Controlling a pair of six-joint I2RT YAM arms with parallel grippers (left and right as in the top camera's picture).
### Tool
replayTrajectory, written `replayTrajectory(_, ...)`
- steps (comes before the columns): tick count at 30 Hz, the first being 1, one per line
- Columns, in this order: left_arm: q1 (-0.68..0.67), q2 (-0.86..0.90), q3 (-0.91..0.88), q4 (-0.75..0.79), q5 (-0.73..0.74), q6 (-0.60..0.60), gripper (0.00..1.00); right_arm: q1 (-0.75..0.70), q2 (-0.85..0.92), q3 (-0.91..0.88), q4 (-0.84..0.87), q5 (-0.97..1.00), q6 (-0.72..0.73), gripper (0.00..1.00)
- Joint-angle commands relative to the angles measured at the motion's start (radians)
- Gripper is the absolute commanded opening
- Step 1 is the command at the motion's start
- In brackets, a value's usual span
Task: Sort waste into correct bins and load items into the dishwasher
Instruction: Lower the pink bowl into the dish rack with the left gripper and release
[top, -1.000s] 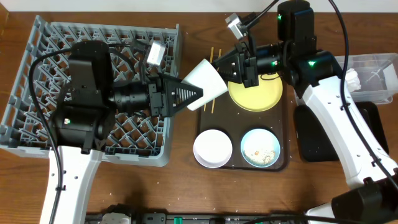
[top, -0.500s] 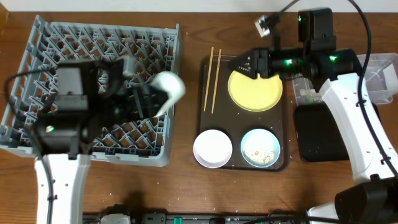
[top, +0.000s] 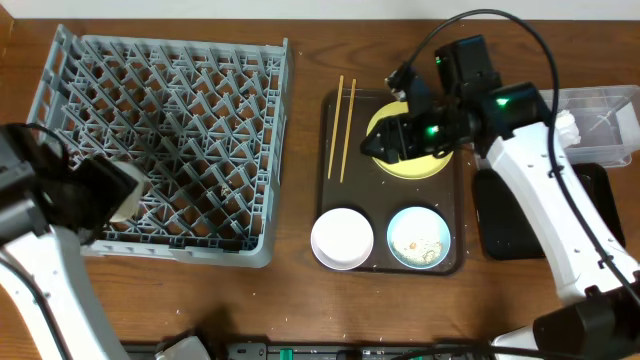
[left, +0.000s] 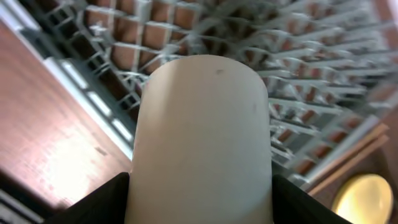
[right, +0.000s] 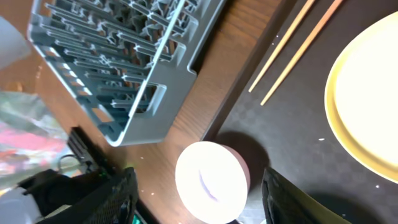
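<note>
Brown wooden tabletop (top: 300, 300) runs under it all. At the lower left, the left gripper (top: 105, 195) is clamped on the white cup (left: 205, 124), over the lower-left edge of the grey dish rack (top: 160, 120). Right of the rack, two chopsticks (top: 346, 125) lie on the dark brown serving tray (top: 327, 200) beside the yellow plate (top: 415, 165). Lower in the frame sit the white bowl (top: 342, 238) and the light blue bowl (top: 418, 238), which holds rice scraps. The right gripper (top: 383, 147) hovers over the plate's left edge, fingers spread and empty. At the far right are the clear tub (top: 605, 125) and the black tray (top: 500, 230).
</note>
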Motion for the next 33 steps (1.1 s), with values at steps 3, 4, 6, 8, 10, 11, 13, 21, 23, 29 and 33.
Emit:
replayTrajectory(3, 0.012, 0.134, 0.018, -0.016, -0.019, -0.013, 0.57, 0.026, -0.013, 0.012, -0.001, 0.059, -0.020, 0.63)
replayTrajectory(4, 0.012, 0.155, 0.018, -0.019, -0.019, -0.013, 0.57, 0.026, -0.013, 0.012, -0.002, 0.059, -0.020, 0.63)
replayTrajectory(6, 0.012, 0.191, 0.018, -0.026, -0.020, -0.013, 0.58, 0.026, -0.013, 0.012, -0.006, 0.059, -0.019, 0.63)
replayTrajectory(8, 0.012, 0.222, 0.018, -0.025, -0.025, 0.001, 0.58, 0.026, -0.013, 0.012, -0.009, 0.059, -0.019, 0.62)
replayTrajectory(10, 0.012, 0.254, 0.017, -0.023, -0.028, 0.002, 0.58, 0.026, -0.013, 0.012, -0.010, 0.059, -0.018, 0.62)
replayTrajectory(11, 0.012, 0.265, 0.015, -0.024, -0.023, 0.002, 0.58, 0.026, -0.013, 0.012, -0.010, 0.059, -0.015, 0.62)
replayTrajectory(13, 0.010, 0.290, 0.006, -0.029, 0.000, 0.002, 0.58, 0.026, -0.014, 0.012, -0.008, 0.060, -0.015, 0.62)
replayTrajectory(21, 0.010, 0.310, -0.032, -0.045, 0.007, 0.002, 0.63, 0.025, -0.013, 0.012, -0.013, 0.063, -0.015, 0.62)
replayTrajectory(23, 0.010, 0.310, -0.032, -0.057, 0.006, 0.003, 0.65, 0.026, -0.013, 0.012, -0.013, 0.063, -0.015, 0.62)
replayTrajectory(29, 0.010, 0.310, -0.031, -0.063, 0.006, 0.002, 0.86, 0.025, -0.013, 0.012, -0.014, 0.066, -0.015, 0.62)
replayTrajectory(33, 0.010, 0.309, -0.024, -0.077, 0.024, 0.003, 0.95, 0.025, -0.013, 0.012, -0.026, 0.066, -0.015, 0.62)
